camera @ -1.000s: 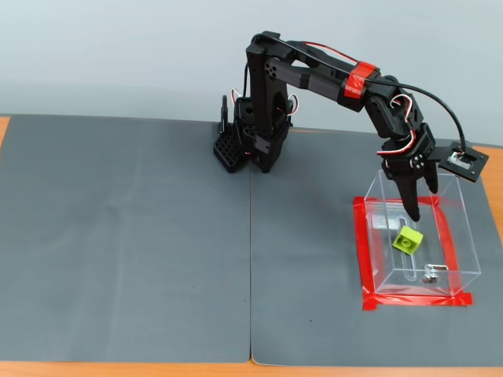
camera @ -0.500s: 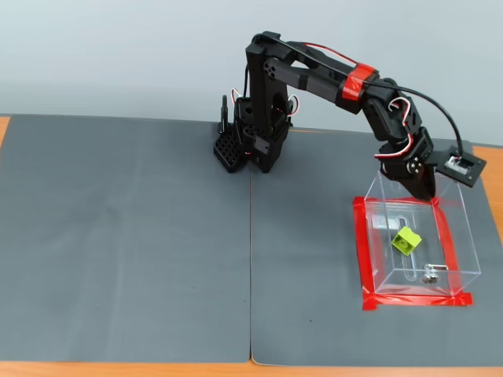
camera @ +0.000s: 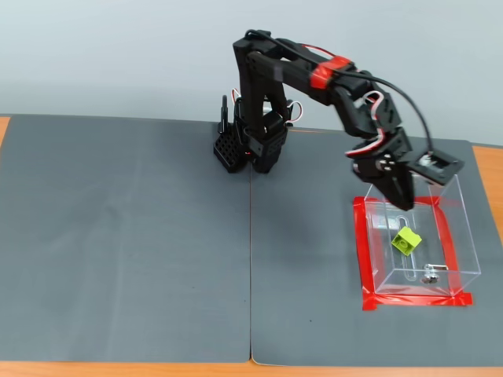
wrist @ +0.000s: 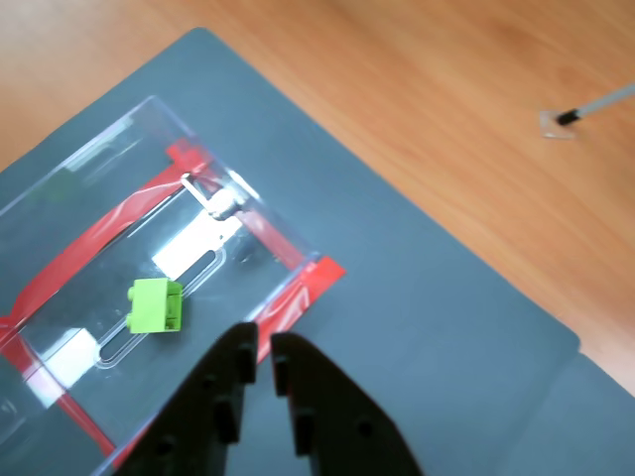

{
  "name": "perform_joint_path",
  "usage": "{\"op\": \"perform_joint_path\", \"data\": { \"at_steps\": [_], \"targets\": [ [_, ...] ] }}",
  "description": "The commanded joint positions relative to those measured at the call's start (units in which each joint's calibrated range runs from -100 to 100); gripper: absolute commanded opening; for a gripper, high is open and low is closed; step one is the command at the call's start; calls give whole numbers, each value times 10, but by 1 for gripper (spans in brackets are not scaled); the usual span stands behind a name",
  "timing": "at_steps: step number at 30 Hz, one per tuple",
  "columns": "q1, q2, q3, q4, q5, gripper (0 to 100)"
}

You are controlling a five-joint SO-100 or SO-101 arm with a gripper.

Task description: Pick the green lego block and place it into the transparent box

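The green lego block (wrist: 156, 304) lies inside the transparent box (wrist: 260, 219), on its base beside the slot; in the fixed view the block (camera: 406, 241) sits mid-box. The box (camera: 465, 239) stands inside a red tape outline on the grey mat. My gripper (wrist: 263, 349) is black, empty, with its fingers nearly together, above the box's far end. In the fixed view the gripper (camera: 404, 198) points down over the box's far end, above the block and clear of it.
A grey mat (camera: 141, 236) covers the table, with wood showing at the edges. The arm's base (camera: 250, 145) stands at the mat's far middle. A grey pole's black foot stands on the wood at the upper right of the wrist view.
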Motion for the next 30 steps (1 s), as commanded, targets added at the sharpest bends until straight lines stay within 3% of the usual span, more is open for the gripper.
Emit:
{"op": "perform_joint_path", "data": {
  "at_steps": [1, 20, 30],
  "targets": [
    [58, -55, -12, 15, -1, 2],
    [300, -356, 235, 16, -1, 2],
    [366, -528, 417, 8, -1, 2]
  ]
}}
